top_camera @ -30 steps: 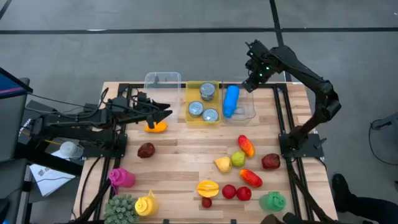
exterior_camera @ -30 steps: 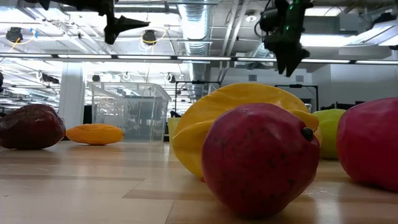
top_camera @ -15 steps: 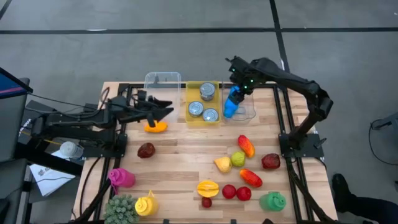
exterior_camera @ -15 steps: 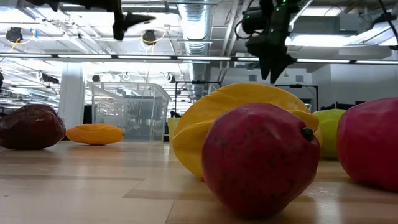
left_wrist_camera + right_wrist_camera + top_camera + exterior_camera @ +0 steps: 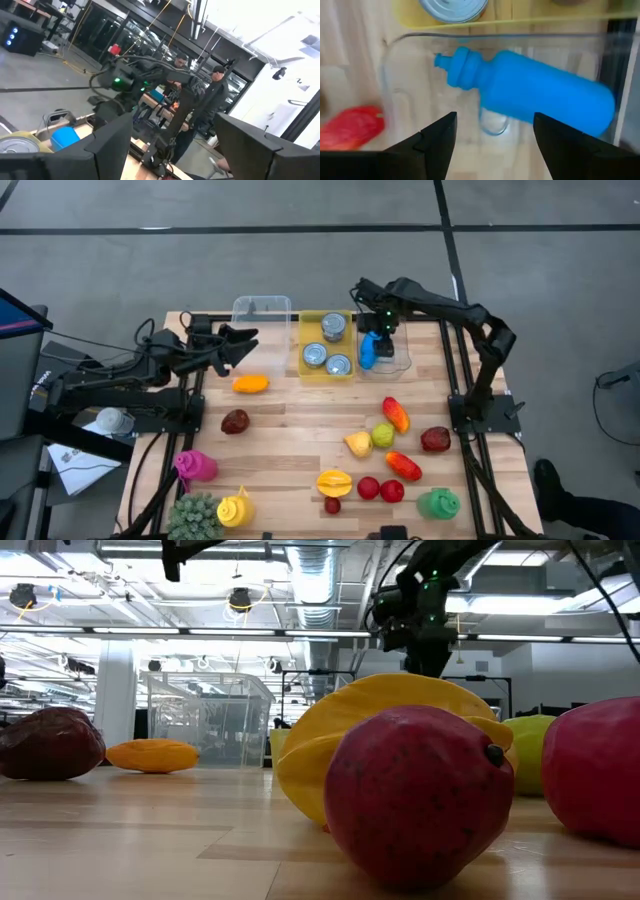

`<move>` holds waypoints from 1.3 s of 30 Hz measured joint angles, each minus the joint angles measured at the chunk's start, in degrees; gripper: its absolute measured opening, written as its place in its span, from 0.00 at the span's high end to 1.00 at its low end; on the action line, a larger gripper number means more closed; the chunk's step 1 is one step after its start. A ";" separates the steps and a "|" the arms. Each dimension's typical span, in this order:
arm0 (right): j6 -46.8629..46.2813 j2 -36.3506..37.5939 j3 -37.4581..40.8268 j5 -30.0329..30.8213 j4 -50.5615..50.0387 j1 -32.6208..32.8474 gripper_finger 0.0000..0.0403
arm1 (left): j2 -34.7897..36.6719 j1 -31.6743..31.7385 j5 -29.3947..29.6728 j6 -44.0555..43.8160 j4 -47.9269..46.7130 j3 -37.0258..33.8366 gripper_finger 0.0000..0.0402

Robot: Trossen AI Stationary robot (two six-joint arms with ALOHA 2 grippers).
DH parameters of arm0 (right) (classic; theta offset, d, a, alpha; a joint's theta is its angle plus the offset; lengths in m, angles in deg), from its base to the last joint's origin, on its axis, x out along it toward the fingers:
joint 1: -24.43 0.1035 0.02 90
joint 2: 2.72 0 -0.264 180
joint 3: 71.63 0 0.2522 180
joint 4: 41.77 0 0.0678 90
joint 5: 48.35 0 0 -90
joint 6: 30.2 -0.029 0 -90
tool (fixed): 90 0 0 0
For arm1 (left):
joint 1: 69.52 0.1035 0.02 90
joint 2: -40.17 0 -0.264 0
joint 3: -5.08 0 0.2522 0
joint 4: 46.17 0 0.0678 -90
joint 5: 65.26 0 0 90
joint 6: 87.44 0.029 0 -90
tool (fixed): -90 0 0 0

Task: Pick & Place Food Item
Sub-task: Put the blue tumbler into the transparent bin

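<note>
High view: cans [image 5: 326, 346] in yellow bin [image 5: 304, 330] beside blue bottle [image 5: 369, 349].

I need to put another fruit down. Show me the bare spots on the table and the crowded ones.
Bare wood lies mid-table between the dark red fruit and the red-orange fruit, below the yellow bin. The empty clear bin is free too. Crowded: the fruit cluster around the starfruit at the near right.

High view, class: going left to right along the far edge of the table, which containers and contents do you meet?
Clear empty bin → yellow bin holding three cans → clear bin holding the blue bottle, with the right gripper over it.
</note>
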 joint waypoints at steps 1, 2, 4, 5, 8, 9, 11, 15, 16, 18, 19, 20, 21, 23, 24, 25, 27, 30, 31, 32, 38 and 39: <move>1.45 -0.67 0.01 0.03 0.70 0.25 0.37 | 0.00 0.00 0.00 0.01 -0.09 0.00 0.32; 2.47 -1.37 0.02 0.20 1.33 0.53 0.37 | 0.00 0.00 0.00 0.01 -0.30 0.00 0.32; 4.51 -2.41 0.02 0.24 2.29 1.28 0.37 | 0.00 0.00 0.00 0.53 -0.99 0.00 0.32; 5.84 -2.97 0.02 0.51 2.46 1.59 0.37 | -0.02 0.00 -0.01 1.03 -1.58 0.00 0.32; 9.55 -4.65 0.02 3.14 3.23 2.60 0.37 | -0.04 0.00 -0.02 1.30 -3.85 0.00 0.32; 11.30 -5.19 0.02 3.28 2.92 2.62 0.37 | -0.04 0.00 -0.02 1.30 -4.30 0.00 0.32; 14.31 -5.67 0.02 3.83 2.20 2.56 0.37 | -0.04 0.00 -0.02 1.28 -4.88 0.00 0.32; 17.03 -6.21 0.07 5.62 2.37 2.27 0.37 | -0.07 0.00 -0.04 1.34 -5.44 0.00 0.32; 17.20 -6.14 0.04 5.61 3.18 2.14 0.37 | -0.07 0.00 -0.02 1.63 -5.42 0.00 0.32; 17.32 -6.08 0.00 5.64 4.58 2.25 0.37 | -0.07 0.00 -0.02 2.65 -5.43 0.00 0.32; 17.62 -6.04 0.00 5.64 4.83 2.19 0.37 | -0.07 0.00 -0.02 2.85 -5.43 0.00 0.32; 18.13 -5.97 0.00 5.65 5.09 2.14 0.37 | -0.07 0.00 0.00 2.92 -5.45 0.00 0.32; 19.01 -5.92 0.00 5.64 5.20 2.11 0.37 | -0.07 0.00 -0.02 3.00 -5.49 0.00 0.32; 19.92 -6.04 0.00 5.60 4.64 2.17 0.37 | -0.07 0.00 0.00 3.01 -5.60 0.00 0.32; 20.03 -6.15 0.02 5.67 4.40 2.17 0.37 | -0.07 0.00 -0.01 3.02 -5.59 0.00 0.32; 20.22 -6.16 0.02 6.06 4.64 2.17 0.37 | -0.07 0.00 0.00 3.00 -5.59 0.00 0.32; 21.66 -6.12 0.02 7.33 6.22 2.17 0.37 | -0.07 0.00 -0.01 3.02 -5.60 0.00 0.32; 21.70 -6.14 0.02 7.45 7.49 2.46 0.37 | -0.07 0.00 -0.01 3.01 -5.60 0.00 0.32; 21.68 -6.14 0.02 7.52 7.23 2.54 0.37 | -0.07 0.00 0.00 3.02 -5.60 0.00 0.32; 21.96 -6.14 0.02 7.55 7.29 2.62 0.37 | -0.07 0.00 0.00 3.02 -5.60 0.00 0.32; 22.34 -6.14 0.02 15.43 8.51 4.31 0.36 | -0.07 0.00 0.02 3.81 -5.60 0.00 0.32; 22.09 -6.14 0.02 16.84 8.47 4.58 0.36 | -0.07 0.00 0.01 4.17 -5.69 0.00 0.32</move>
